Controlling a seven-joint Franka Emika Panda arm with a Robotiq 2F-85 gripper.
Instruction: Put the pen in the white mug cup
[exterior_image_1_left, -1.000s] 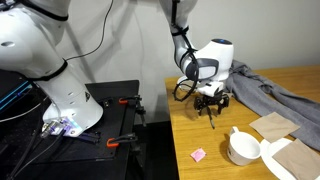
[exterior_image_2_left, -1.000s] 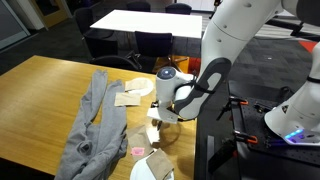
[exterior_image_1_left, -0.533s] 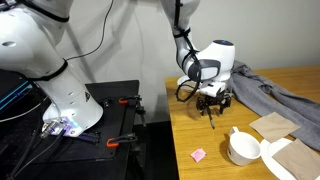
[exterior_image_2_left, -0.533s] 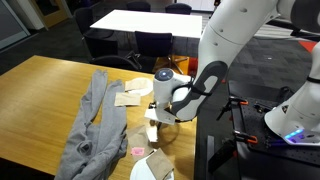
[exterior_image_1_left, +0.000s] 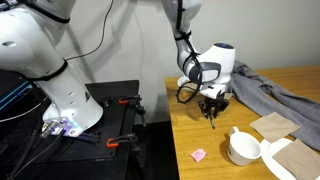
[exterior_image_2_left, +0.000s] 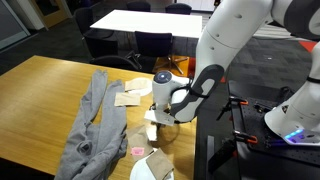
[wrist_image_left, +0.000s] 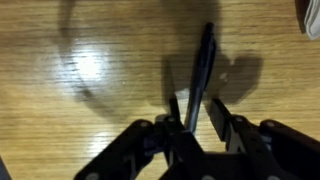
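The pen (wrist_image_left: 203, 70) was not yet pinched in the tool (wrist_image_left: 198, 118), whose two sides were still closing on it. It lay on the wooden tabletop (exterior_image_1_left: 195, 135). The pick-up was not yet done, and the carry and the drop remained: the white mug cup (exterior_image_1_left: 243, 149) stood near by, with no pen in it.
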